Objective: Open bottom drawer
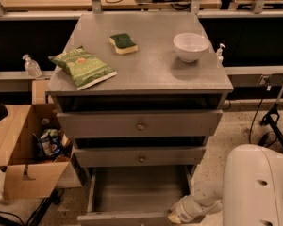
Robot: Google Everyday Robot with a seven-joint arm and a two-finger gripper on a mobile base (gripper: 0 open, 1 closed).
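Reads as pull nearly finished, with bottom drawer (139, 194) standing well out from foot of cabinet (146, 72) and pincer (177, 216) low at cabinet's front right, grip state impossible to tell; next calls for releasing and backing clear.

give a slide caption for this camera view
Bottom drawer open, gripper at its front right corner; chips, sponge, bowl on top.
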